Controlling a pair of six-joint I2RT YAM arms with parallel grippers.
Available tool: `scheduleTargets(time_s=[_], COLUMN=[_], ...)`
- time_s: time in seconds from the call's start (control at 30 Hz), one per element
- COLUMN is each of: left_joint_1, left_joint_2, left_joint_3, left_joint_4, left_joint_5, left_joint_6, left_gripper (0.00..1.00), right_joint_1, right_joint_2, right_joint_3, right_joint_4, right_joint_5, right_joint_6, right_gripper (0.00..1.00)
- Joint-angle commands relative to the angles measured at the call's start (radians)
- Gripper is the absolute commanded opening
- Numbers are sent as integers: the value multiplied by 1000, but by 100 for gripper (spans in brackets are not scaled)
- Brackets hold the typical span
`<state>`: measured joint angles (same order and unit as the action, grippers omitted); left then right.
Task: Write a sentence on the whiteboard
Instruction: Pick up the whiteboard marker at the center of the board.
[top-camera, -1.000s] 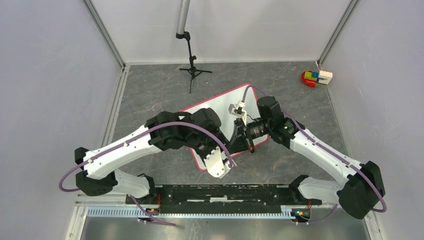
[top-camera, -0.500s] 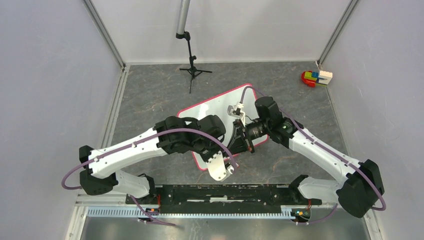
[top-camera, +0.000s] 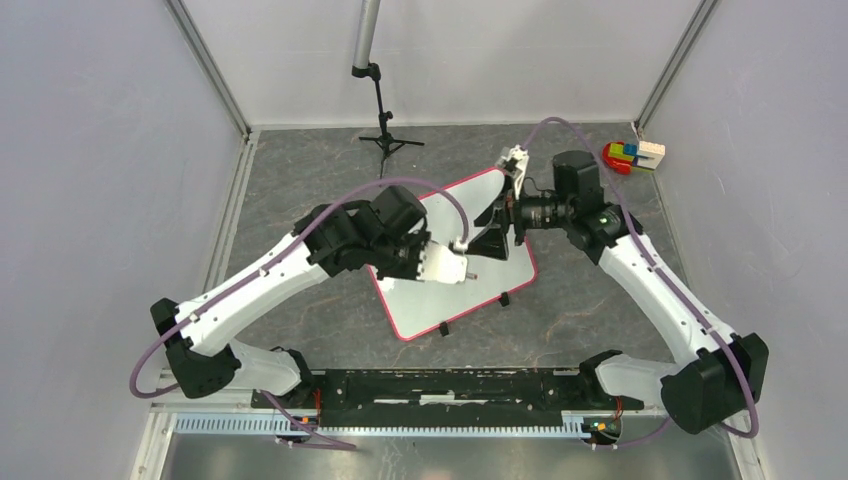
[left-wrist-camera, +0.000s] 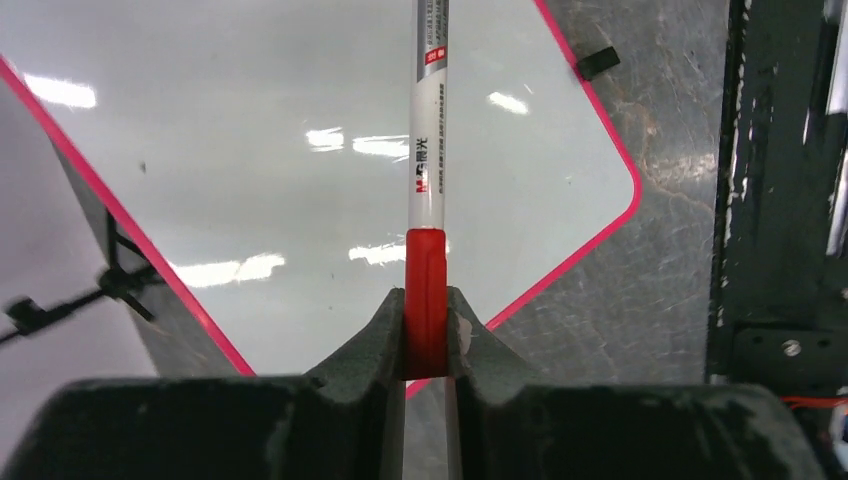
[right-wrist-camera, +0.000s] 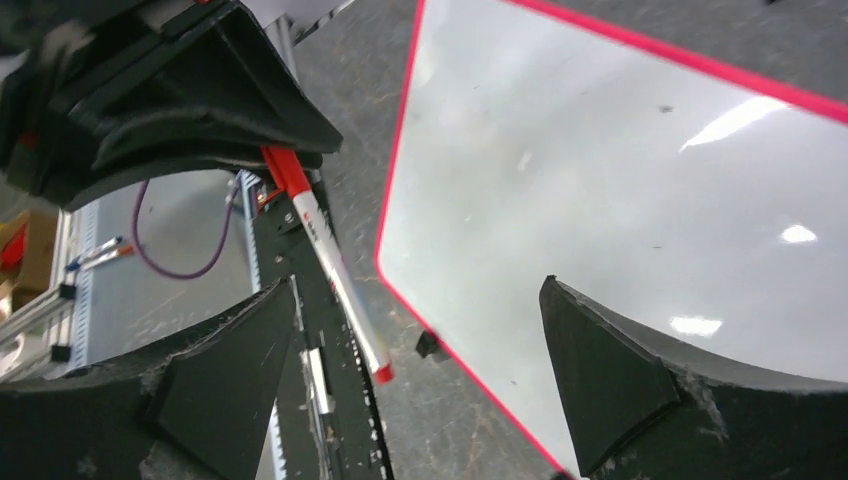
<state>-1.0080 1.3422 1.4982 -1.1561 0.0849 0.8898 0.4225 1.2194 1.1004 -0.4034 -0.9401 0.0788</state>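
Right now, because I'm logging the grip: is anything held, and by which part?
The left gripper holds the marker by its red end; the right gripper is open and empty.

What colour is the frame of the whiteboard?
The whiteboard frame is red-pink; left wrist view shows it best.

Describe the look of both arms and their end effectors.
The left arm and right arm have white links with black joints; a purple cable loops along each. The left end effector and right end effector have dark, wedge-shaped fingers.
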Motion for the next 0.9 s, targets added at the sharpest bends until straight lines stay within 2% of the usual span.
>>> scheduleTargets(time_s=[0.0,0.13,0.23,0.33,0.57,0.73,0.87], left_joint_1=[87,99,205,258,275,283,292], left_joint_2=[-15,-86,-111,-138,-148,-148,-175], left_joint_3=[-3,-72,-88,-91,-108,-106,-131], left_joint_4=[115,260,318,328,303,279,298], left_joint_5=[21,-46,52,186,361,433,417], left_joint_6=[-361,-516,-598,-583,-534,-516,-547], left_gripper=[2,2,2,2,2,2,2], right_joint_1=[-61,-101,-107,-104,-25,-21,-16], right_joint_2=[-53,-30,-30,-18,-38,-26,-30], right_joint_3=[5,37,13,-31,-77,-56,-29], right_joint_4=[94,90,191,393,583,585,492], right_joint_5=[-22,-97,-151,-255,-227,-245,-246], right_joint_6=[26,-8,86,300,431,439,372], right_gripper=[98,98,98,98,98,98,98])
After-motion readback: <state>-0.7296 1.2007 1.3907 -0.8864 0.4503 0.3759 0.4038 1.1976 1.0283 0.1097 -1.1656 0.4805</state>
